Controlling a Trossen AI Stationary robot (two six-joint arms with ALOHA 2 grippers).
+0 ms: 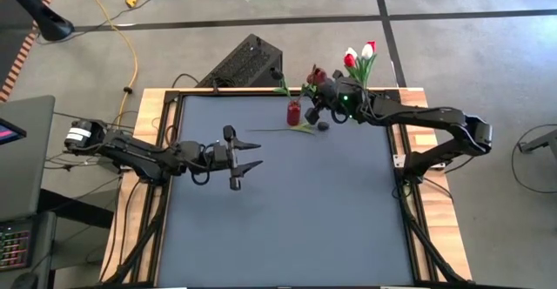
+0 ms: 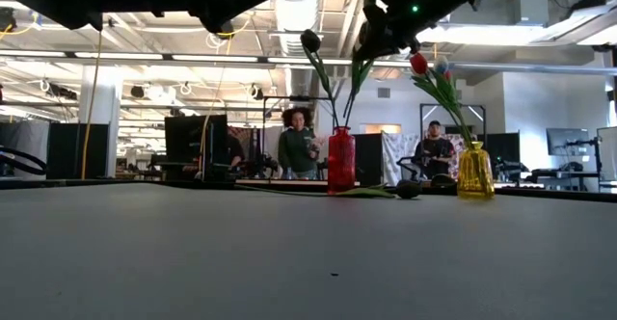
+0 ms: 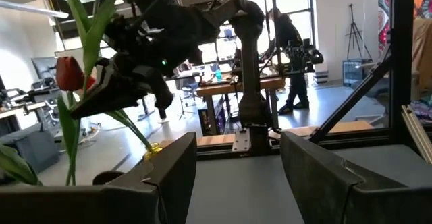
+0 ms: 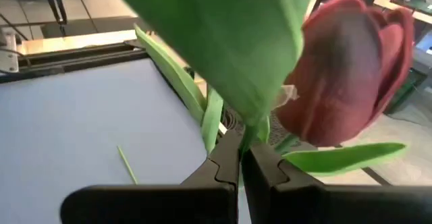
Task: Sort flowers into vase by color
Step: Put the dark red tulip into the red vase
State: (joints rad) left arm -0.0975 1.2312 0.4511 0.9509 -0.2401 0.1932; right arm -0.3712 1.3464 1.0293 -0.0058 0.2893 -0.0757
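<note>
A red vase point(image 1: 294, 112) point(image 2: 340, 161) stands near the table's far edge with a dark tulip point(image 2: 309, 40) in it. My right gripper point(image 1: 320, 97) point(image 4: 240, 158) hovers above this vase, shut on a maroon tulip point(image 4: 351, 75) point(image 1: 318, 76). A yellow vase point(image 2: 474, 171) to the right holds red and white tulips point(image 1: 359, 56). One dark-headed flower point(image 1: 277, 130) point(image 2: 408, 190) lies flat on the table beside the red vase. My left gripper point(image 1: 242, 158) point(image 3: 236, 177) is open over the table's left middle, holding nothing. My right gripper pinches the maroon tulip's green stem and leaf base point(image 4: 244, 135) just below the head, between the two fingertips. The flower is lifted off the table. Its stem point(image 2: 355, 89) slants down toward the mouth of the red vase; whether the lower end is inside, I cannot tell.
The dark mat point(image 1: 287, 219) is bare in its middle and near half. A black box point(image 1: 244, 63) sits beyond the far left corner. People stand in the room behind the table point(image 2: 299, 142).
</note>
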